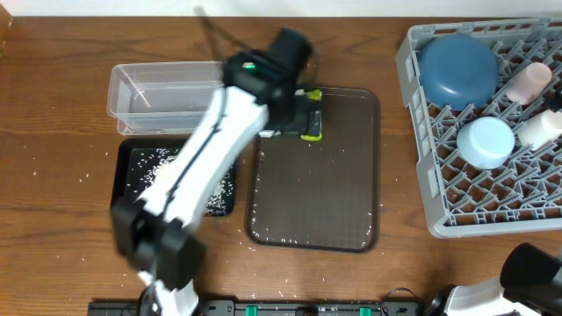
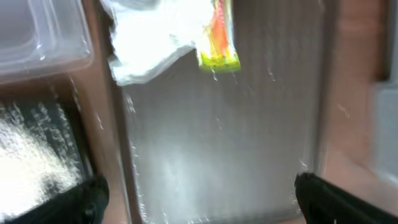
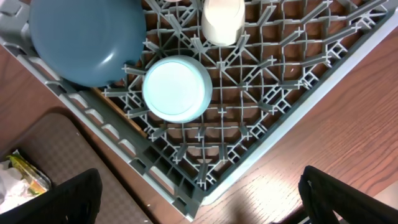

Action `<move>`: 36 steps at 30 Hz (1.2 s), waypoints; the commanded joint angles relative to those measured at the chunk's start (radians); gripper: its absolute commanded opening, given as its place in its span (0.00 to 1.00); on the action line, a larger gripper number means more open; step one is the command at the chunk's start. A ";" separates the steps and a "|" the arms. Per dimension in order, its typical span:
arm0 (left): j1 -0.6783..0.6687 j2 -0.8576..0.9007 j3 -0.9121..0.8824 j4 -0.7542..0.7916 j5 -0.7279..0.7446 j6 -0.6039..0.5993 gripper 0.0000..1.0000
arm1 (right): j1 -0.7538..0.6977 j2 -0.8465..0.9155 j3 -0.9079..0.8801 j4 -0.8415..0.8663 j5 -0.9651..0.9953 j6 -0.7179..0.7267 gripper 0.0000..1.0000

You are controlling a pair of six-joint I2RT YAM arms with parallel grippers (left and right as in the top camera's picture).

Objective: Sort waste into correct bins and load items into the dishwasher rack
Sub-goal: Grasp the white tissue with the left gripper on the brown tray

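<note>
My left gripper (image 2: 199,200) hangs open and empty over the dark-brown serving tray (image 2: 249,137); in the overhead view it (image 1: 299,112) is at the tray's far left corner. A crumpled white tissue (image 2: 155,37) and the yellow-green-orange wrapper (image 2: 219,38) lie there, beyond the fingertips. The clear tub (image 1: 149,96) stands far left, and the black tray-bin (image 1: 132,189) in front of it holds rice (image 1: 154,167). The grey rack (image 1: 421,158) holds the dark-blue bowl (image 1: 457,70), light-blue bowl (image 1: 486,142), pink cup (image 1: 527,83) and white cup (image 1: 540,127). My right gripper (image 3: 199,199) is open over the rack's corner. No chopsticks are visible.
Loose rice grains lie along the serving tray's near edge (image 1: 307,235) and on the wooden table (image 1: 53,175) around the bins. My left arm (image 1: 202,167) crosses over the black tray-bin. The right arm's base (image 1: 527,268) is at the near right.
</note>
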 commanded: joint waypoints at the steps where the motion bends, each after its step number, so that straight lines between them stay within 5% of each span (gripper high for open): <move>1: -0.013 0.072 0.025 0.066 -0.214 0.040 0.98 | -0.005 0.006 -0.002 -0.001 0.007 -0.008 0.99; 14: 0.040 0.253 0.024 0.296 -0.214 0.073 1.00 | -0.005 0.006 -0.002 -0.001 0.007 -0.008 0.99; 23: 0.050 0.323 0.011 0.348 -0.195 0.137 0.86 | -0.005 0.006 -0.002 -0.001 0.007 -0.008 0.99; 36: 0.050 0.413 0.001 0.340 -0.104 0.137 0.80 | -0.005 0.006 -0.002 -0.001 0.007 -0.008 0.99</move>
